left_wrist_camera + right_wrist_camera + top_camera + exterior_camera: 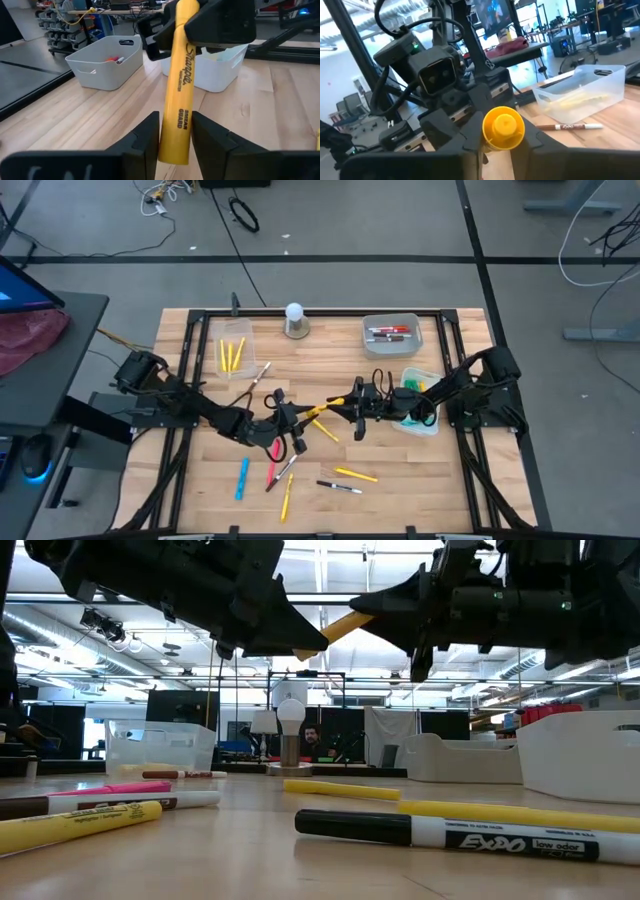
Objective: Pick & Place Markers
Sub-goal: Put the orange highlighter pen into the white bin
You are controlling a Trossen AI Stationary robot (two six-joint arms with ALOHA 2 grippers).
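A yellow marker point(322, 411) hangs above the middle of the table, bridging my two grippers. My left gripper point(175, 127) is shut on one end of it and my right gripper point(503, 137) on the other, capped end; the two stand tip to tip. In the low view the marker point(338, 628) slants up toward the right gripper. Several more markers lie flat on the wood near the front edge: a blue one point(242, 478), a pink one point(272, 470), yellow ones point(357, 475) and a black-and-white one point(340, 487). My left gripper has the marker's barrel end point(175, 145) pinched between its two fingers, which come nearly level from the table's left. The marker runs on past the fingertips, clear of the table. My right gripper pinches the marker close behind its round yellow end point(503, 127). Its fingers come nearly level from the table's right, and the marker points back along them.
A clear bin point(232, 355) with yellow markers stands at the far left, a grey bin point(391, 333) with red ones at the far right, and a white bin point(420, 395) sits under the right arm. A white round-topped knob point(294, 318) stands at the far edge.
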